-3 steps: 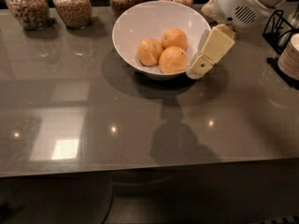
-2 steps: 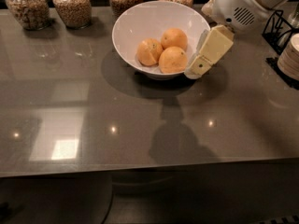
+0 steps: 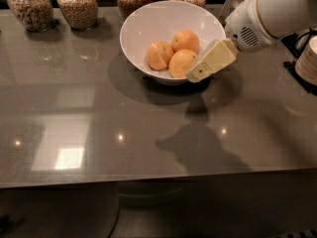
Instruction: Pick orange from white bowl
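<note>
Dark and glossy, the grey tabletop threw back ceiling lights and the shadow of the arm, and the room behind it lay too dim to read. Four grain-filled glass jars stood along the far edge. A pale stacked thing sat at the right edge; what it was I could not tell.

The white bowl stood just in front of the jars and held three oranges: a left orange, a back orange and a front orange, all huddled together.

Your gripper hung at the bowl's near right rim, tilted down and inward, its tip just beside the front orange. Whether it touched fruit or rim, and whether it was spread or pressed together, could not be told from this angle.

By my reading you were in the approach, with no orange lifted yet. The next move called for bringing the tip over the rim and down around one fruit, likely the front orange. You would have had to avoid shoving the bowl, which looked likely to slide on that slick top.
</note>
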